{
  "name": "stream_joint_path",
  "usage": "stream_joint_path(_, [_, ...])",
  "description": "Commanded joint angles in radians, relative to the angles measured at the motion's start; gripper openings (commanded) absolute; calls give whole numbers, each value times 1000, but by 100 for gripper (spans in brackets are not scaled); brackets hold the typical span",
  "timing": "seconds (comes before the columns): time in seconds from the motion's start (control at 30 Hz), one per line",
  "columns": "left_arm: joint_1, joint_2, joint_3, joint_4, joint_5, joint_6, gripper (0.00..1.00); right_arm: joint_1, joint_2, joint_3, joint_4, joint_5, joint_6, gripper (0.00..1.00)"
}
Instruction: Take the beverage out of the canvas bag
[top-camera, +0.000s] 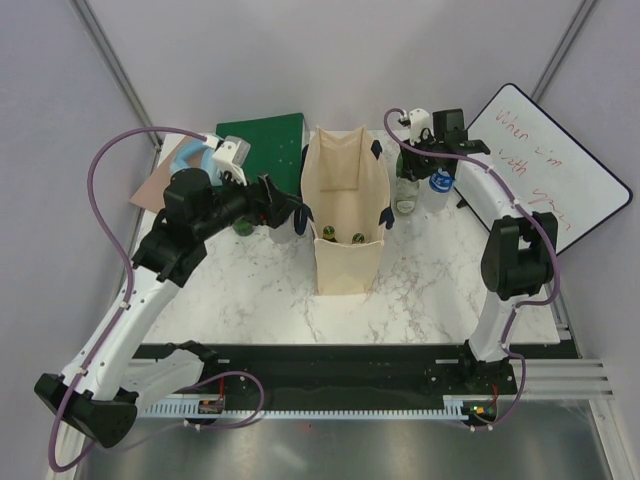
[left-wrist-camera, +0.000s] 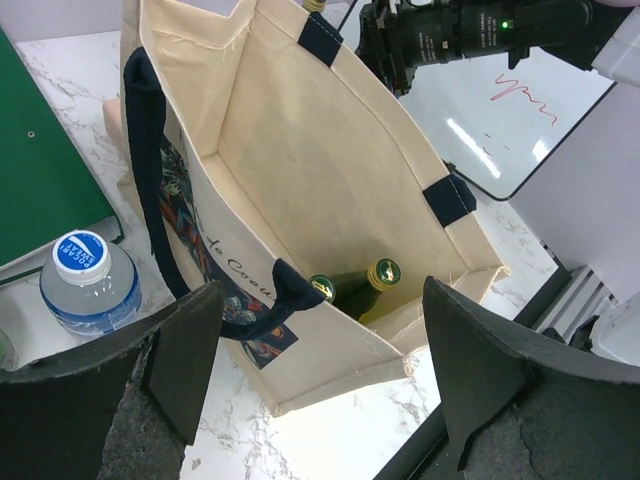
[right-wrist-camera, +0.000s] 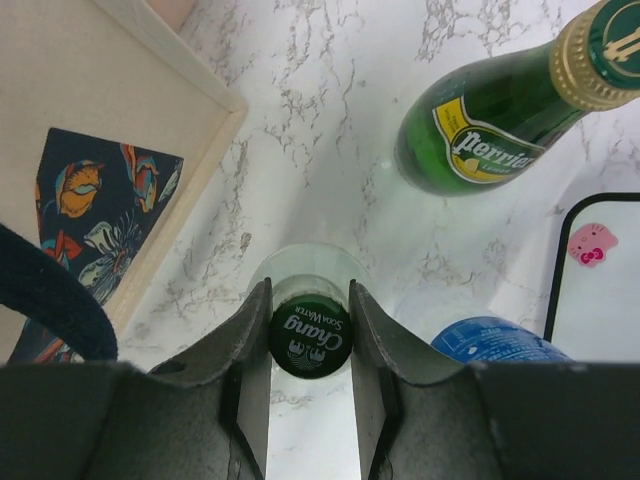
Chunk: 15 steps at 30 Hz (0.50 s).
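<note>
**Item:** soda-water bottle (right-wrist-camera: 308, 342), clear glass with a dark cap.

**Location:** outside the canvas bag (right-wrist-camera: 100, 110), just beside its printed wall, over the marble table (right-wrist-camera: 330, 150). Whether its base rests on the marble cannot be told.

**Hazards:**
- The hold is on the cap and neck only, so the bottle could swing or slip.
- A green mineral-water bottle (right-wrist-camera: 480, 130) and a blue-capped water bottle (right-wrist-camera: 490, 345) stand near. A tilted release could topple the soda-water bottle into either.
- Two more green bottles (left-wrist-camera: 383, 272) sit at the bag's bottom. The navy strap (left-wrist-camera: 150, 180) could snag a finger reaching for them.

**Tools:**
- Right gripper (right-wrist-camera: 308, 322) — fingers drawn nearly together, clamped on the dark cap from both sides.
- Left gripper (left-wrist-camera: 320, 330) — spread wide, holding nothing, aimed at the bag's open mouth.
</note>
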Motion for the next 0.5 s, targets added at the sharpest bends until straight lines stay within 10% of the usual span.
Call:
stream_joint_path(0.0, [2, 10, 56, 37, 34, -17, 88, 6, -24, 83, 138, -1, -27, 6])
stream_joint_path(0.47, [0, 108, 203, 17, 157, -43, 88, 9, -139, 20, 114, 8, -57, 67])
